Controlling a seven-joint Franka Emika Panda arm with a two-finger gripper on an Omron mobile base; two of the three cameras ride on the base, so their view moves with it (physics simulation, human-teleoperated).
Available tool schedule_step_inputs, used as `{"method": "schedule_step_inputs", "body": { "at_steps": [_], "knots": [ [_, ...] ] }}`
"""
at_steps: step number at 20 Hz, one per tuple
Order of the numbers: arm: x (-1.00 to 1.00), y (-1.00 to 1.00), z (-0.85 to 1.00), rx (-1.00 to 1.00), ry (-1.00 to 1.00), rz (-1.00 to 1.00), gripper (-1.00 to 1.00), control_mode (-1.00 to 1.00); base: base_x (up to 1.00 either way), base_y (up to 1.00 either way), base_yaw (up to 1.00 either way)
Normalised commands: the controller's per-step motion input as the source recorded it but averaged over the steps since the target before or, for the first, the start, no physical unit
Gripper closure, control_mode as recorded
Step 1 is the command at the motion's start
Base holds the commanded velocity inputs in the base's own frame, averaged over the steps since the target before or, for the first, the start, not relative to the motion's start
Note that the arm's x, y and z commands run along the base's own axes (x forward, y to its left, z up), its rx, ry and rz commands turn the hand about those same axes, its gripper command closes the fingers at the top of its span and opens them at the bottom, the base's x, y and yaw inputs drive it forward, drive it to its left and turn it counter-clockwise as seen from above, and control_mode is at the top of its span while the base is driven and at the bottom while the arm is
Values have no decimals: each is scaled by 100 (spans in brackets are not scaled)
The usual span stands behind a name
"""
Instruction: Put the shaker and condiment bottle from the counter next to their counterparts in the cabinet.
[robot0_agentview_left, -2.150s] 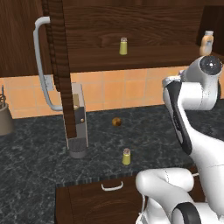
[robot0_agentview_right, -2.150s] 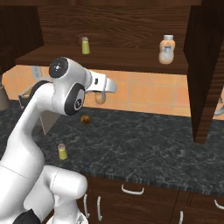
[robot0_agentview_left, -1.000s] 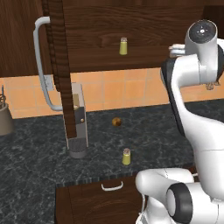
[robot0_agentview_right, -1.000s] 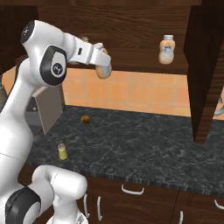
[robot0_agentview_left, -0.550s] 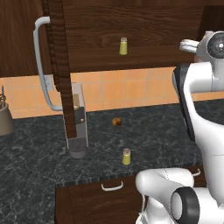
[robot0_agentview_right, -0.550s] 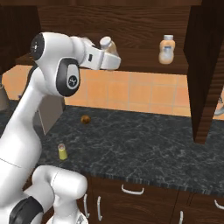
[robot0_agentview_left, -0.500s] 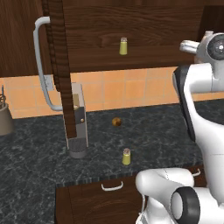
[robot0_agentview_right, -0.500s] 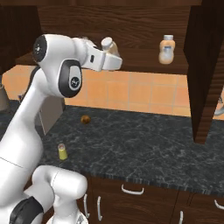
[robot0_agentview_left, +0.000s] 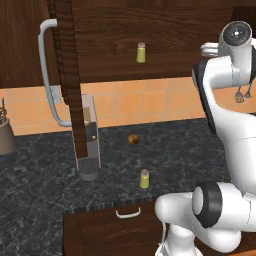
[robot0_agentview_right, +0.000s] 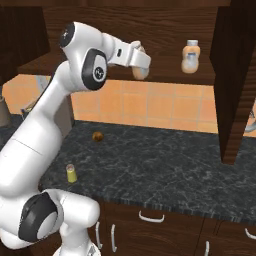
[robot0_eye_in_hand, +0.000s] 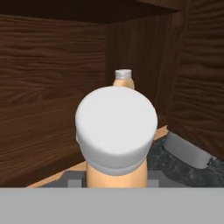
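Condiment bottle (robot0_agentview_right: 139, 70) clenched in claw (robot0_agentview_right: 141, 65), raised at cabinet (robot0_agentview_right: 150, 22) shelf front, long axis across claw. Matching bottle (robot0_agentview_right: 190, 57) stands upright deeper along shelf, straight ahead of yours. Since a second ago, arm has swung bottle closer to shelf. Shaker (robot0_agentview_left: 144, 179) waits near worktop (robot0_agentview_left: 45, 185) front edge.

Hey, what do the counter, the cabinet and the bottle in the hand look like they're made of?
The counter looks like polished stone: black with pale veining. The cabinet looks like dark brown wood with visible grain and a matte finish. The condiment bottle held in the hand seems smooth plastic: plain tan-orange body, flat white cap. Glass can't be ruled out.
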Motion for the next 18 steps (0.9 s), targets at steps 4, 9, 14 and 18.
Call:
{"method": "schedule_step_inputs", "body": {
  "at_steps": [4, 9, 14, 18],
  "knots": [
    [19, -6, 51, 0, 8, -3, 100, -100, 0, 0, 0],
    [0, -12, 10, 0, -7, 1, 100, -100, 0, 0, 0],
    [0, -15, -1, 0, -18, 7, 100, -100, 0, 0, 0],
    [0, -13, -15, 0, -10, 7, 100, -100, 0, 0, 0]
  ]
}}
